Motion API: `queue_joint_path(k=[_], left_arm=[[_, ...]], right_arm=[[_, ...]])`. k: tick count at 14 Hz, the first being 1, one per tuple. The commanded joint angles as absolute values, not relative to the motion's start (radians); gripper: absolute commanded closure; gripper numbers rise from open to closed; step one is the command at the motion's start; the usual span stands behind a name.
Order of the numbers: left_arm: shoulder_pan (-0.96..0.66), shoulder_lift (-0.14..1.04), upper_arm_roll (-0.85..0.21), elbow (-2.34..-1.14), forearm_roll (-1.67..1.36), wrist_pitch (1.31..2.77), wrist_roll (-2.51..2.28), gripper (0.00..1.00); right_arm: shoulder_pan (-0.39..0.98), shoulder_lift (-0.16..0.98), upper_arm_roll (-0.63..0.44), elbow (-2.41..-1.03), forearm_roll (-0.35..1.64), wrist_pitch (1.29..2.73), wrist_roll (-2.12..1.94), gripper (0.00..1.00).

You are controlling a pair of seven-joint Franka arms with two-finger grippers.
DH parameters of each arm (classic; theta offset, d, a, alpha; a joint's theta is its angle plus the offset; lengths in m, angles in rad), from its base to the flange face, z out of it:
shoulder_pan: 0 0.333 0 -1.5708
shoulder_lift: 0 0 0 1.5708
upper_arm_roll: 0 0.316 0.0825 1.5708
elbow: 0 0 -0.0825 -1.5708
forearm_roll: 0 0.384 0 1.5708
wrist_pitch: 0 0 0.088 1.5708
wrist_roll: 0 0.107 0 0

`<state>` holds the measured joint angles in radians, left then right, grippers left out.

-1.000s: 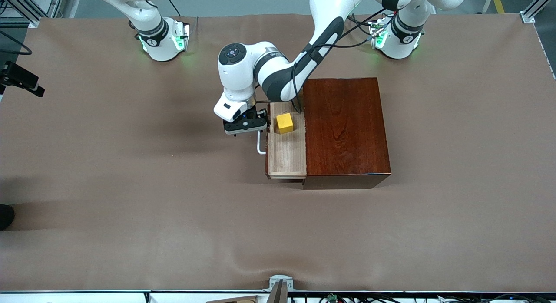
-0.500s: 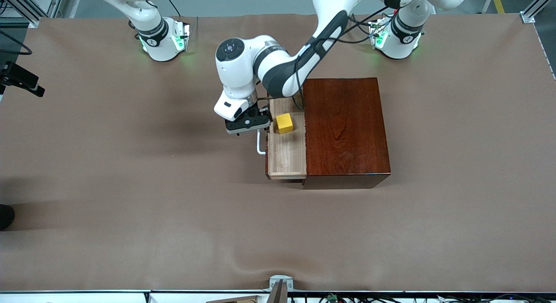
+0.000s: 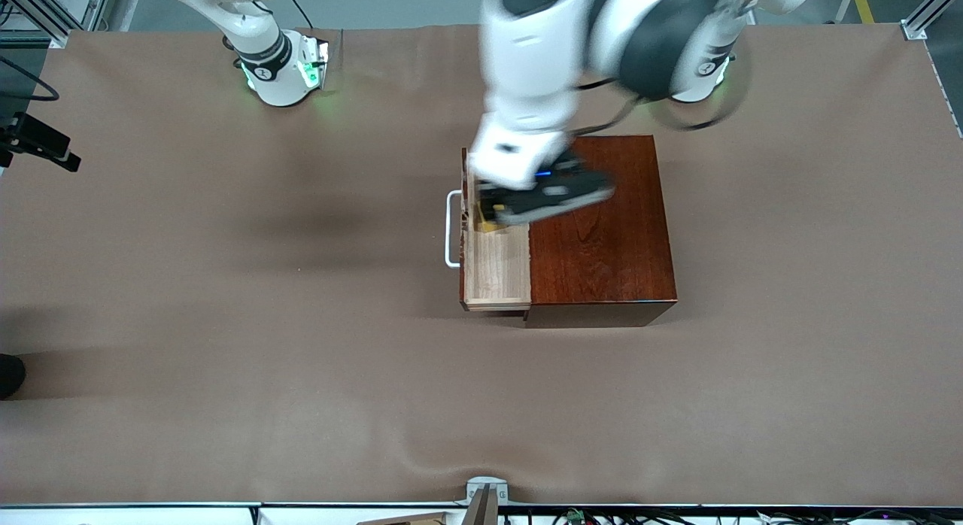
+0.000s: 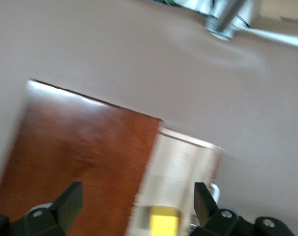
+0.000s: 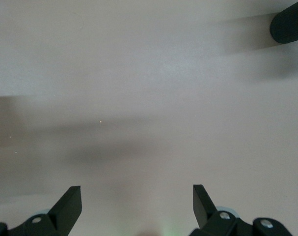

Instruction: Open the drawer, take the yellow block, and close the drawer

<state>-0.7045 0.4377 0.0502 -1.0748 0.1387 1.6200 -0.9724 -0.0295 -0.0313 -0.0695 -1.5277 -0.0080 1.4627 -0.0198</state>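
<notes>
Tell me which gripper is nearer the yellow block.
Left. The left gripper hangs open over the yellow block in the pulled-out drawer; the right gripper, open, waits over bare table away from it.

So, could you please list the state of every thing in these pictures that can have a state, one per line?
Pale light-wood drawer of the glossy mahogany box: pulled out, open.
Small yellow block: lying in the drawer, not gripped.
White loop handle: free, nothing touching it.
Left gripper: open, in the air over the yellow block.
Right gripper: open, empty, over bare brown table covering; this arm waits.
</notes>
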Motion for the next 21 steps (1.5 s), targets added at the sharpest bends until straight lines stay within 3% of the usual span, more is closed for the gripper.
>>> queue_joint_path(k=[1,5,8,15,21], left_arm=[[-0.568,0.348,0.037,-1.12,0.108,1.531,-0.792,0.0],[-0.336,0.287,0.034,-1.143,0.057,1.454,-0.427,0.0],[-0.237,0.218,0.032,-1.245,0.055,1.445,-0.27,0.0],[-0.112,0.063,0.034,-1.402,0.028,1.445,-0.075,0.0],[-0.103,0.018,0.035,-1.456,0.017,1.445,-0.063,0.0]], right_arm=[[-0.031,0.001,-0.049,-1.508,-0.06,1.463,-0.029,0.0],[-0.049,0.048,-0.052,-1.506,-0.055,1.483,-0.034,0.0],[-0.057,0.071,-0.052,-1.503,-0.048,1.5,-0.017,0.0],[-0.095,0.115,-0.055,-1.508,0.055,1.5,0.133,0.0],[0.013,0.124,-0.048,-1.508,0.058,1.497,0.36,0.0]])
